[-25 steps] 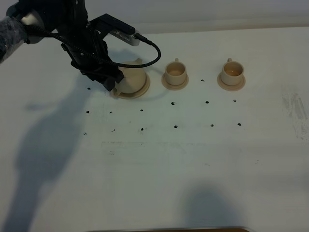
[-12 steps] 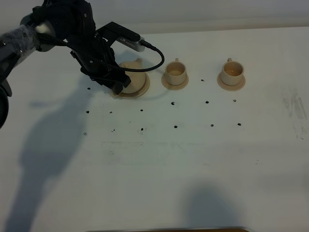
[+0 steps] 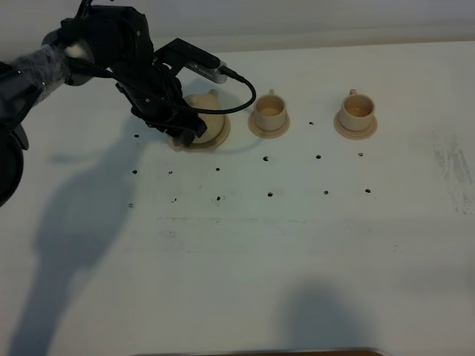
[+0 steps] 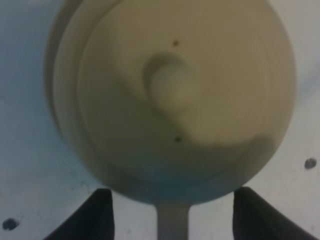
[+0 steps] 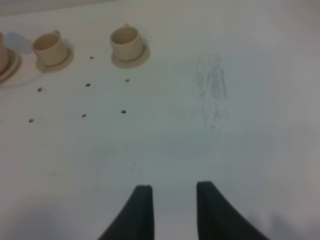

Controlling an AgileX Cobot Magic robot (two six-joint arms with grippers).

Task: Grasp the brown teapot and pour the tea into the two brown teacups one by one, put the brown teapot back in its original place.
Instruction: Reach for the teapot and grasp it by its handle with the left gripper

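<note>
One brown teapot (image 3: 206,117) stands on the bench (image 3: 297,245), on one wide saucer (image 3: 220,138). There are two brown teacups, one (image 3: 269,110) nearer the teapot and one (image 3: 357,109) farther off. Two small saucers (image 3: 269,133) (image 3: 355,135) lie there, one under each cup.

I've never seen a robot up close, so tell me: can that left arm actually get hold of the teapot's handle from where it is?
Probably yes. The left gripper is open, its fingers either side of the brown teapot's handle, with nothing between them and it.
</note>
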